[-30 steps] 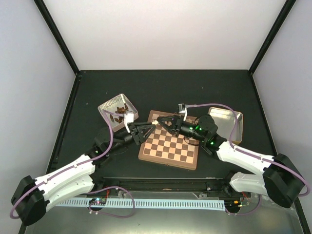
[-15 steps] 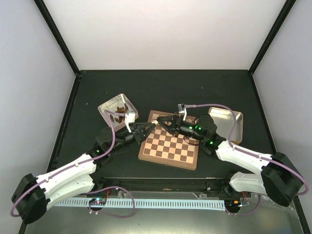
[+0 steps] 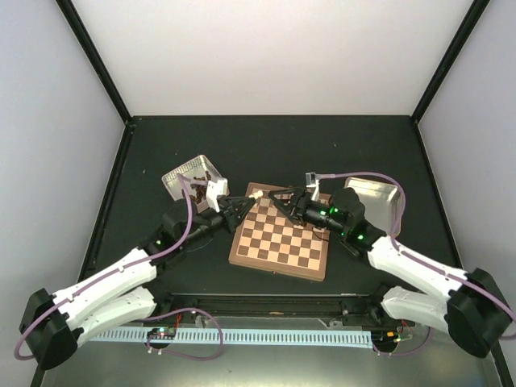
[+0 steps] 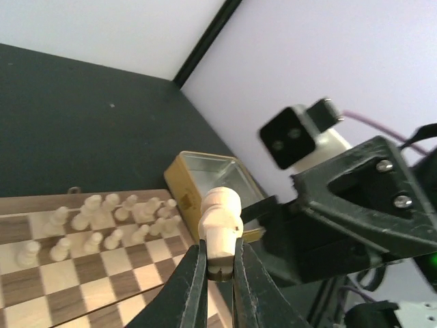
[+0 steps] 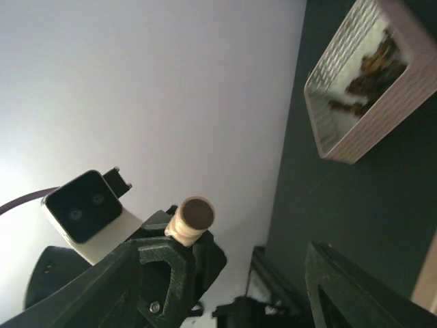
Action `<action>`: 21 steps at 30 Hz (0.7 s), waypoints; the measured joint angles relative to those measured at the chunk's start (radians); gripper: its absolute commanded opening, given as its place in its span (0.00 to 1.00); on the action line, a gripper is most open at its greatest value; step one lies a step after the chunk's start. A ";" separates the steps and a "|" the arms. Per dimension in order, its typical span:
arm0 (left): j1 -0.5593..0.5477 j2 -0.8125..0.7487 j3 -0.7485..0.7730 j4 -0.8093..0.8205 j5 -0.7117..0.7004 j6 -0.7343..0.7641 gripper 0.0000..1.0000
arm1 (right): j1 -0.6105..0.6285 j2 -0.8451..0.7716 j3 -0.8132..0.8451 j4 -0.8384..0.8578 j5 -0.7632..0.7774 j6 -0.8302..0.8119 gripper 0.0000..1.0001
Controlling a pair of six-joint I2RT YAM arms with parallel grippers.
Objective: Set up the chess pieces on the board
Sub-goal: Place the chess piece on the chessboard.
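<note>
The left gripper [image 4: 218, 258] hangs over the far left corner of the board [image 3: 278, 242] and pinches one pale piece [image 4: 220, 227]. The right gripper [image 3: 274, 197], fingers spread, faces it almost tip to tip and hides the squares beneath. More pale pieces [image 4: 113, 215] crowd the board's far edge, and the left tin [image 3: 192, 179], holding dark pieces, sits beyond the board's left corner. Everything rests on a black table [image 3: 274, 145] enclosed by white walls [image 3: 274, 56] with black corner posts [image 3: 93, 56].
</note>
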 measured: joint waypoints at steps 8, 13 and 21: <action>0.000 0.166 0.273 -0.420 -0.114 0.141 0.02 | -0.042 -0.205 0.014 -0.396 0.204 -0.209 0.70; 0.000 0.420 0.567 -0.690 -0.162 0.229 0.02 | -0.044 -0.297 0.021 -0.615 0.353 -0.313 0.70; 0.021 0.949 1.142 -1.093 -0.195 0.336 0.02 | -0.044 -0.411 0.019 -0.784 0.472 -0.401 0.70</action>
